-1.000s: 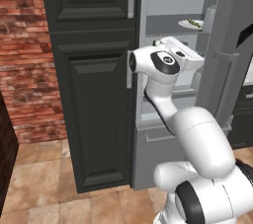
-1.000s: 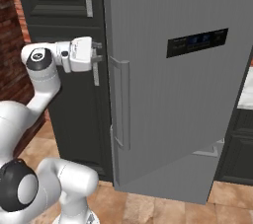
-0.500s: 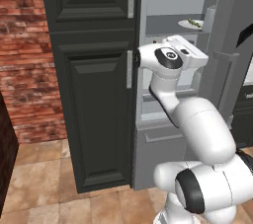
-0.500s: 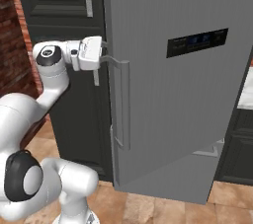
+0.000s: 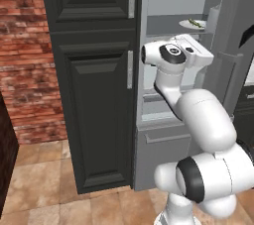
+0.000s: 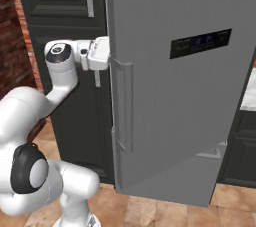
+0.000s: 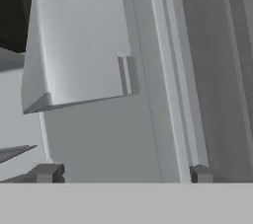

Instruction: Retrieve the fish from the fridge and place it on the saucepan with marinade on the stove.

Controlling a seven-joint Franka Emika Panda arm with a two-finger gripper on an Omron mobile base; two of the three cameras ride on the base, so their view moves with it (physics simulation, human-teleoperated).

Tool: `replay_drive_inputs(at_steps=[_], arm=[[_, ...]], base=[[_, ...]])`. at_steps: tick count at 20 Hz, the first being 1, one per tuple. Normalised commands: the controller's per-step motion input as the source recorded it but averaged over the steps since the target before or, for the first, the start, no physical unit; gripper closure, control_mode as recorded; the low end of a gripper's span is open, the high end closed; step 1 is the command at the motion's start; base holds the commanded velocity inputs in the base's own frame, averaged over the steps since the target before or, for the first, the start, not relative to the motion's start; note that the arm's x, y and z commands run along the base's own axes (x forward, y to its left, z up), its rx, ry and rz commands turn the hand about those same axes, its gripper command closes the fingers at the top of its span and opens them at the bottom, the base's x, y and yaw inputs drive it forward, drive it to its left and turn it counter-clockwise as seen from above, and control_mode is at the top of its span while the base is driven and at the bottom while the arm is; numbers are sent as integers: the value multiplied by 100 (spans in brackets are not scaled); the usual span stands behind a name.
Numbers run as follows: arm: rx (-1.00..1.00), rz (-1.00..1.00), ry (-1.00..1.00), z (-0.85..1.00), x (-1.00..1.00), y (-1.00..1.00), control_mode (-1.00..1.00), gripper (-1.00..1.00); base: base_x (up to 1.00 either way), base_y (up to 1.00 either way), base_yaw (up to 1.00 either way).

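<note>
The step in hand is judged to be the pushing of the partly open fridge [image 5: 163, 35] door wider from its inner side; nothing has been picked up yet. In the left base view the fridge interior is seen in the upper right of the frame, beside the dark panelled cabinet [image 5: 94, 95], and the grey door [image 6: 175, 86] is swung out, as is seen across the centre and right of the right base view, with its small dark display panel [image 6: 200, 43] in the upper right.

The fish [image 5: 196, 23] is seen as a thin greenish sliver on a white plate [image 5: 191, 25] resting on an upper shelf [image 5: 166, 26], near the top right of the left base view. The gripper [image 7: 121, 172] is held at the edge of the door, below the level of that shelf and apart from the plate; in the hand view its two dark tips stand at the bottom left and bottom right of the frame, with pale grey inner fridge surfaces ahead. The jaws are spread wide and nothing is held between them.

The next move is judged to call for the hand to be swept to the right against the door's inner side, swinging it further open, before the jaws can be brought down either side of the fish's thin body. Care would be needed with the plate rim and the shelf above. The saucepan, marinade and stove lie outside what can be judged here.
</note>
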Motion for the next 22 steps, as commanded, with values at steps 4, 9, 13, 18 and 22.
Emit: replay_drive_inputs(at_steps=[4,9,13,18,22], arm=[[0,-18,0,0,-3,-53,-100,-100],[0,-21,0,0,-22,-57,-100,-100],[0,-22,0,0,-31,-60,-100,-100],[0,-19,0,0,-29,-59,-100,-100],[0,-16,0,0,-30,-61,-100,-100]], base=[[0,0,0],[0,0,0],[0,0,0],[0,0,0],[0,0,0]])
